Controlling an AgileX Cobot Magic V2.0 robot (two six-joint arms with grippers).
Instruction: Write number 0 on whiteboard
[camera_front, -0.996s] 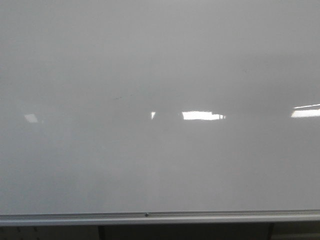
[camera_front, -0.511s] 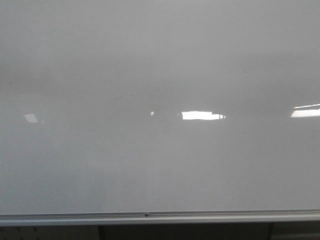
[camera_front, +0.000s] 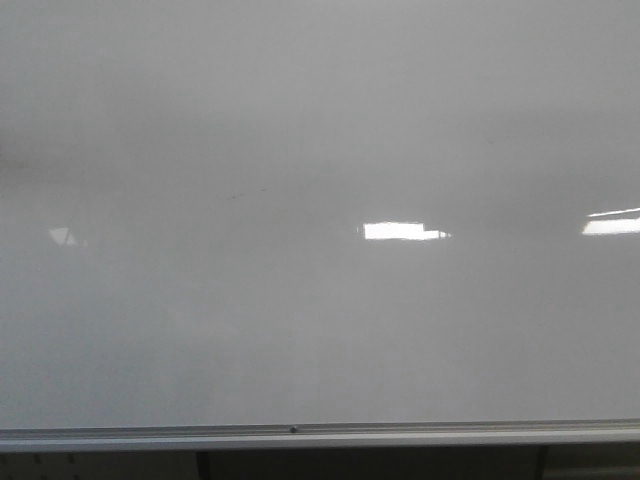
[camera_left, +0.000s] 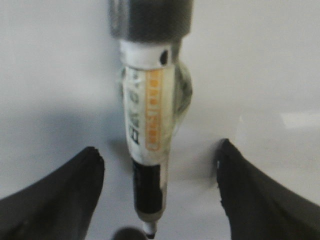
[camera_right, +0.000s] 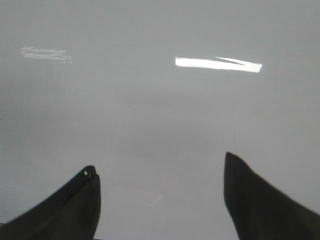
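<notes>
Nearest in the left wrist cam, we saw the left gripper (camera_left: 157, 195) w/ black fingers (camera_left: 60, 200) spread wide and a marker (camera_left: 149, 135) between them, touching neither, tip toward the whiteboard (camera_left: 260, 65). Right gripper (camera_right: 160, 200) was open too, empty. Beyond, in front view, the whiteboard (camera_front: 320, 330) w/ silver rail (camera_front: 400, 436) bore bright reflections (camera_front: 403, 231); we saw no number 0 there.

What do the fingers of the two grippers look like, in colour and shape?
In both wrist views the fingers are plain black and matte, broad at the base and tapering to blunt, rounded tips: left gripper, right gripper. One right finger has a small pale spot at its tip. No cables, sleeves or printed markings show.
</notes>
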